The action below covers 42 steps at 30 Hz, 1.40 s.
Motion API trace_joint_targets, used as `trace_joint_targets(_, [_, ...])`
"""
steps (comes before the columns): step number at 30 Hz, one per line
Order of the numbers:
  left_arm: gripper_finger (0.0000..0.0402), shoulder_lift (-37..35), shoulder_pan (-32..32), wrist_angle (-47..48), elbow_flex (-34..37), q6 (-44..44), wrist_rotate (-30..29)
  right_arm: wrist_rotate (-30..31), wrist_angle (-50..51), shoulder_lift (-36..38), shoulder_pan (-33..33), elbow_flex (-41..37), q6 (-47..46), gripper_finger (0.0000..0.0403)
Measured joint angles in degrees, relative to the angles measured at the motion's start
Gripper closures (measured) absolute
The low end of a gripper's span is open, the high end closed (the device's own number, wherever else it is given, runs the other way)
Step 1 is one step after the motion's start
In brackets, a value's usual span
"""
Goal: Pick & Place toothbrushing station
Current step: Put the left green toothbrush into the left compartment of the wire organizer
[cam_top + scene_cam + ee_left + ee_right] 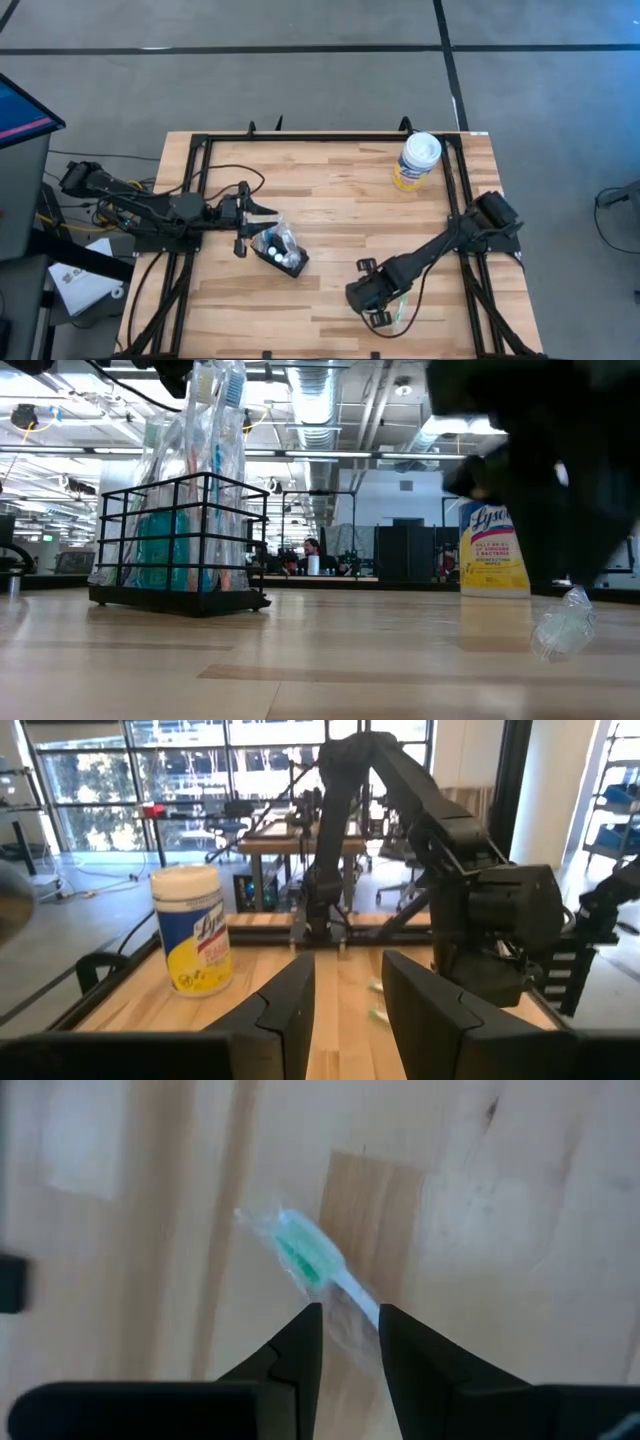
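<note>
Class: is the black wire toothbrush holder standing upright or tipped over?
Upright. In the low view the toothbrush holder sits flat on the table, wrapped toothbrushes standing up out of it.

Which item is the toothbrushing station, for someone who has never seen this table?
On the wooden table, look toward its left side, just ahead of the left gripper. The toothbrushing station is the small black wire-frame holder there, packed with wrapped toothbrushes. Unlike the yellow wipes canister at the far right corner, it is dark and boxy.
</note>
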<state>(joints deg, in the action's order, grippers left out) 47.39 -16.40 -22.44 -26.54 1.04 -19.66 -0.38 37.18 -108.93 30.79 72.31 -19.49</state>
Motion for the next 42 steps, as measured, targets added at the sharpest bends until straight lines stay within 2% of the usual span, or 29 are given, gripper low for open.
trace_joint_targets(8, [0.0289,-0.07,-0.07,-0.15,0.06,-0.01,0.00,-2.60,0.17,-2.09,-0.13,0.10,0.00,0.0310])
trace_joint_targets(16, [0.0289,-0.08,-0.07,-0.07,0.06,0.00,0.01,-2.54,-0.05,-2.05,-0.12,0.16,2.30,0.0310])
trace_joint_targets(37, [0.0289,-0.08,-0.07,0.09,0.06,0.00,0.02,3.60,-1.24,-5.22,-0.71,0.32,10.01,0.0310])
trace_joint_targets(42, [0.0289,-0.08,-0.07,0.09,0.06,0.00,0.02,4.70,-1.40,-5.37,-0.76,0.34,10.05,0.0335])
